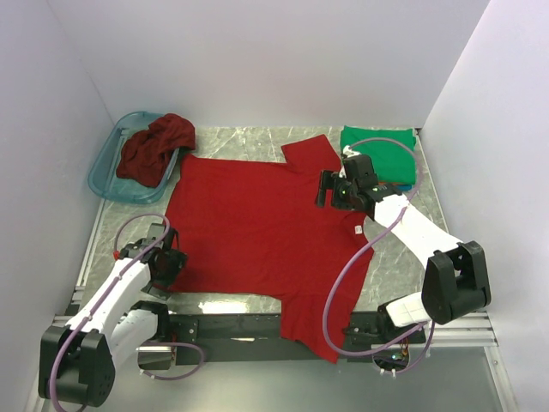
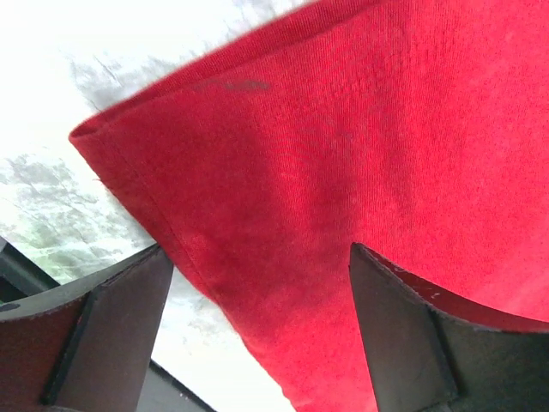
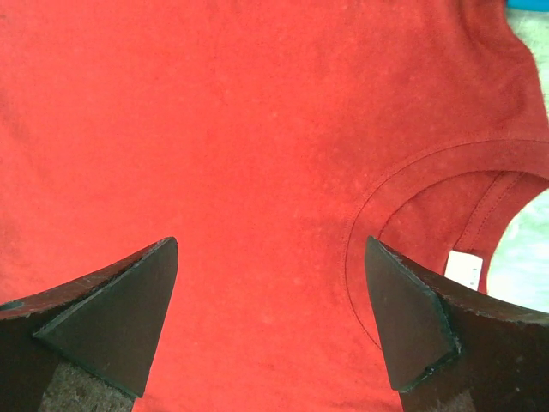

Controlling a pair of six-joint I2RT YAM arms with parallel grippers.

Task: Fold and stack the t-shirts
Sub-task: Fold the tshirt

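A bright red t-shirt (image 1: 257, 232) lies spread flat on the marble table, neck to the right. My left gripper (image 1: 169, 268) is open over its near-left hem corner; in the left wrist view the red cloth (image 2: 343, 172) shows between the spread fingers (image 2: 111, 318). My right gripper (image 1: 330, 190) is open just above the shirt beside the collar; the right wrist view shows the red cloth (image 3: 214, 129) and the collar (image 3: 446, 172) with a white label. A maroon t-shirt (image 1: 154, 148) is bunched in the basket. A folded green t-shirt (image 1: 377, 153) lies at the back right.
A translucent teal basket (image 1: 107, 176) stands at the back left. White walls enclose the table on three sides. A black rail (image 1: 232, 324) runs along the near edge, with the shirt's near sleeve draped over it. A bit of blue cloth (image 1: 403, 186) shows under the green shirt.
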